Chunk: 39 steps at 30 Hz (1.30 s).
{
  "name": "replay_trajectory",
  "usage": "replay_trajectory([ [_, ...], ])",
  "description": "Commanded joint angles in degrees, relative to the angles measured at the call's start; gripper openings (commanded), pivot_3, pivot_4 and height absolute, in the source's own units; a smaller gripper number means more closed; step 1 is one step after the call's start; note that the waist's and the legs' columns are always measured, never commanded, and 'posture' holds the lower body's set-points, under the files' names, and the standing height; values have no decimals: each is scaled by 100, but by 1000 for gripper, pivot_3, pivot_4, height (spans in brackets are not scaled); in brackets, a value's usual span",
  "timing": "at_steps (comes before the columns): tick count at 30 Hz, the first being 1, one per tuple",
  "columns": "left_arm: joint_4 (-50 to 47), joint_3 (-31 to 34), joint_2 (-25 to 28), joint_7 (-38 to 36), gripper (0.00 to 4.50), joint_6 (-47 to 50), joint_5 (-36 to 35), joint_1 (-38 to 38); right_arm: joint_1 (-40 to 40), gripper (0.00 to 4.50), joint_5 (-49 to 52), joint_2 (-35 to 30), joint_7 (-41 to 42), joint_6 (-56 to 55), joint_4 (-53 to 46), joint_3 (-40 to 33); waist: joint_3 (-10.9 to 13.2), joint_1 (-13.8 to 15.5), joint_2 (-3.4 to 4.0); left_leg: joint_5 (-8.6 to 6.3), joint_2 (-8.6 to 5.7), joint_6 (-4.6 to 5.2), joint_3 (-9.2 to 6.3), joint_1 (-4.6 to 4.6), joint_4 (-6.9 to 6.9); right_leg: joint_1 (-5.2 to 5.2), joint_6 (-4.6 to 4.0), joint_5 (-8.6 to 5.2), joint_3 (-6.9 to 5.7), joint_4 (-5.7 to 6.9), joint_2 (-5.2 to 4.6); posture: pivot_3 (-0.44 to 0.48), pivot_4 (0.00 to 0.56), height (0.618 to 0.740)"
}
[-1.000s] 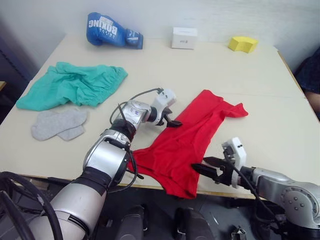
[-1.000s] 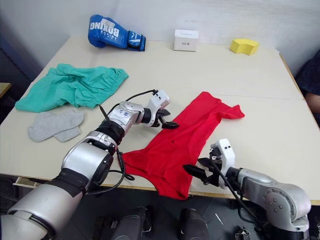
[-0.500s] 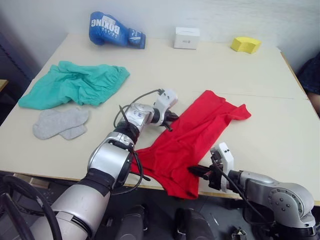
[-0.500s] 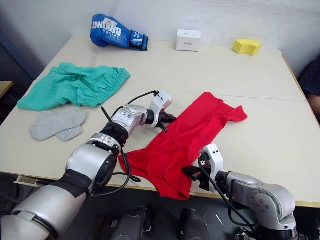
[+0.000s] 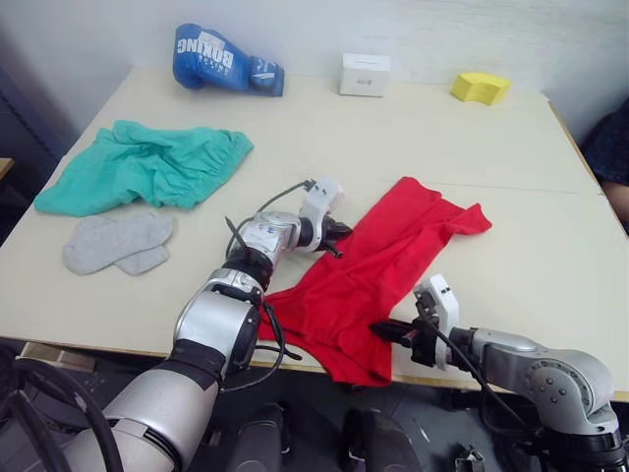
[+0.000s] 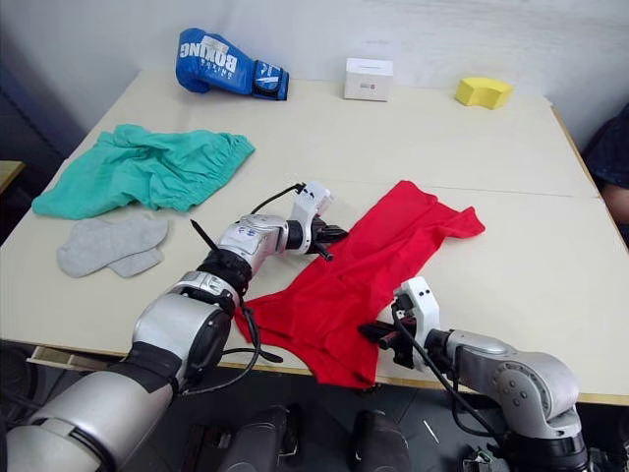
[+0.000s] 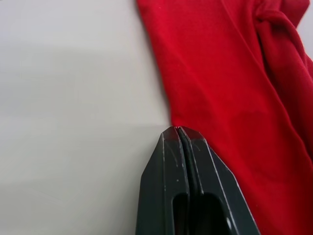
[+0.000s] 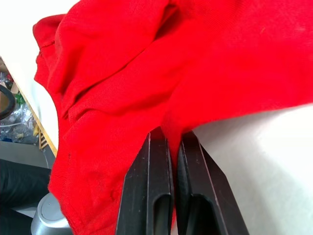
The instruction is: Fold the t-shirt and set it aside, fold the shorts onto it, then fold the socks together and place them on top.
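Since a second ago both grippers have closed in on the t-shirt point(image 5: 378, 270): the right gripper point(image 5: 385, 330), then open with a finger already over the cloth's edge, now has its two black fingers pinched on the red hem at the near corner, with a thin fold of fabric caught between them in the right wrist view. The left gripper point(image 5: 334, 239), which was already at the far-left edge of the t-shirt with fingers spread, now has its fingers pressed flat together with their tips at that edge; the left wrist view shows bare table to the left of the tips and the red edge right at and in front of them, and whether any cloth is caught cannot be told.

That garment lies bunched in a diagonal strip, its lower end hanging over the near edge of the table point(image 5: 550, 246) and its upper end, a twisted sleeve, pointing toward the far right. To the right of the t-shirt the tabletop is bare up to the table's right edge, and a wide bare band lies beyond it as well.

Well to the left of the t-shirt, the shorts point(image 5: 147, 165) lie crumpled, and the socks point(image 5: 116, 242) sit overlapping just in front of them, near the left edge. Far beyond the t-shirt, along the back edge, sit a blue boxing glove point(image 5: 222, 61) with white letters reading "BOXING", a small white box point(image 5: 365, 75) whose label is too small to read, and a yellow block point(image 5: 480, 86).
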Motion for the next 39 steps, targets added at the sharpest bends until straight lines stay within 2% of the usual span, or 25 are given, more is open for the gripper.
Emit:
replay_trajectory([
  [1, -76, 4, 49, -55, 13, 49, 4, -27, -10, 0, -67, -133, 28, -103, 16, -101, 0, 1, 0, 0, 0, 0, 0, 0, 0, -1, 0, 0, 0, 0, 0, 0, 150, 740],
  [2, -69, 9, 52, -30, 13, 75, 7, -36, -4, 0, -72, -142, 30, -112, 17, -100, 0, 1, 0, 0, 0, 0, 0, 0, 0, -1, 0, 0, -1, 0, 0, 0, 150, 740],
  [5, -42, 79, 60, 53, 580, 206, -44, -98, 29, 0, -59, -164, 29, -138, -1, -108, 0, 1, 0, 0, 0, 1, 1, 0, 0, 0, 0, 0, -1, -1, 0, 0, 150, 740],
  [10, 99, 200, 123, -82, 2095, 506, -161, -311, 119, 0, -38, -146, -19, -160, -76, -119, 0, -4, 0, -1, 0, 0, 2, 0, 4, -1, 2, 1, -1, 3, 0, 0, 150, 740],
  [16, 324, 169, 73, -712, 3979, 944, -168, -530, 207, 0, -2, -135, -80, -202, -143, -148, 0, -2, 0, -1, 0, 1, 5, 0, 3, -3, 2, 1, -4, 1, 2, 0, 150, 740],
  [22, 448, 103, -215, -627, 3979, 801, -37, -618, 196, 0, 4, -104, -138, -232, -161, -144, 0, 8, 0, -3, -1, 3, 5, 0, 5, 0, 2, 1, -2, 0, -1, 0, 150, 740],
  [25, 492, 133, -290, -483, 3396, 645, -8, -649, 199, 0, 9, -103, -152, -249, -162, -160, 0, 8, 0, -4, -1, 3, 5, 0, 5, 0, 3, 2, 0, 0, -3, 0, 150, 740],
  [35, 548, 37, -344, -325, 180, 296, 138, -572, 249, 0, -15, -50, -186, -324, -167, -142, 0, 2, -1, -3, -2, 4, 7, -5, 4, -6, 4, 2, -1, 0, -2, 0, 150, 740],
  [36, 544, 15, -331, -296, 39, 222, 170, -547, 250, 0, -18, -54, -180, -330, -160, -142, 0, 3, -1, -3, -2, 4, 7, -5, 4, -6, 4, 2, -1, 0, -2, 0, 150, 740],
  [39, 528, 13, -289, -108, 39, -5, 222, -457, 236, 0, -23, -96, -142, -348, -135, -151, 0, 3, -1, -3, -2, 4, 8, -5, 5, -6, 5, 3, -1, 0, -3, 0, 150, 740],
])
